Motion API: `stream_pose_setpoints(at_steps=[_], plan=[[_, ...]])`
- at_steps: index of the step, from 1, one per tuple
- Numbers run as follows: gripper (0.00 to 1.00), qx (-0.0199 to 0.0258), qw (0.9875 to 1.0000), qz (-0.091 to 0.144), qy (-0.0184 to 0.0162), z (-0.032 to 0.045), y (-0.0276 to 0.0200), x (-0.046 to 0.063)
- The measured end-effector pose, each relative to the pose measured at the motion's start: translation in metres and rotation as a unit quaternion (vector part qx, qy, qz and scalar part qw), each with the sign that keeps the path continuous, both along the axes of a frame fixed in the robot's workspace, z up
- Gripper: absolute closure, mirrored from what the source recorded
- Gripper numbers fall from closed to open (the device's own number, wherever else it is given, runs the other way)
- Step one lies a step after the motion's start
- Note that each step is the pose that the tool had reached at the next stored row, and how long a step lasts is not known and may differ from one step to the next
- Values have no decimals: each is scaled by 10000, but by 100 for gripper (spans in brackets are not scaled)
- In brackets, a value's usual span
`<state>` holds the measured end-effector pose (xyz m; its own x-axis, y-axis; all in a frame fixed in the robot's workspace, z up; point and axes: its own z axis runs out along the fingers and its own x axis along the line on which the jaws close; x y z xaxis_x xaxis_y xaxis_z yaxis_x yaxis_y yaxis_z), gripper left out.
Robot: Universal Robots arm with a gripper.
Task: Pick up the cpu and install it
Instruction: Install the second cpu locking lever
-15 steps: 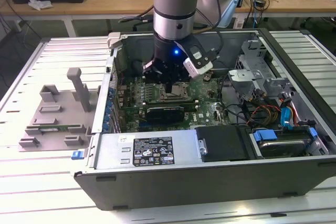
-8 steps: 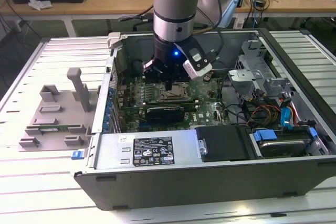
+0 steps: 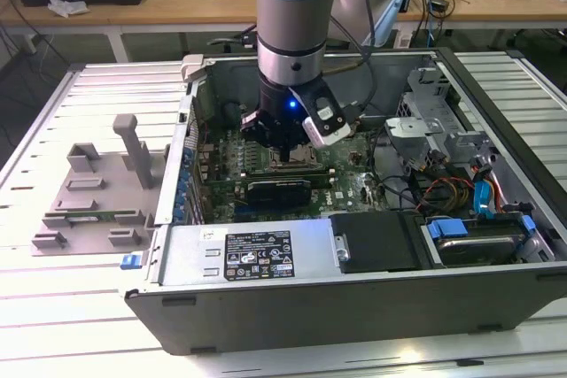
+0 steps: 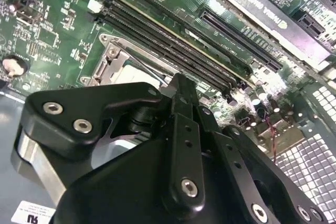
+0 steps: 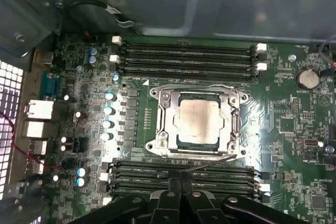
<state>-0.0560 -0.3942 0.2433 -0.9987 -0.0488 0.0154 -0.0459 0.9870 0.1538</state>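
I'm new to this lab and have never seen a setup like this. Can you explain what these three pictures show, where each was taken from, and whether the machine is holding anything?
The exterior view looks from off to the side at a robot arm reaching down into an open computer case that lies on a slatted table. To the exterior view's left of the case sits a grey plastic tray with upright blocks.

The two wrist views come from cameras riding on the arm, looking down at the green motherboard. In the first wrist view, the cpu, a pale square chip, sits inside the metal-framed socket. The black gripper hangs near it with its fingers together, holding nothing. In the second wrist view the gripper hides most of the socket.
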Motion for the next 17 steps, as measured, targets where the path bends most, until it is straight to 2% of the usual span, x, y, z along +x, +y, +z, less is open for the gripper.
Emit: stream_pose_setpoints(at_steps=[11,15,17], plan=[[89,31,9995,-320,0,-160,3,-160],[89,117,9991,-417,3,-195,4,-190],[89,237,9986,-471,7,-208,3,-206]])
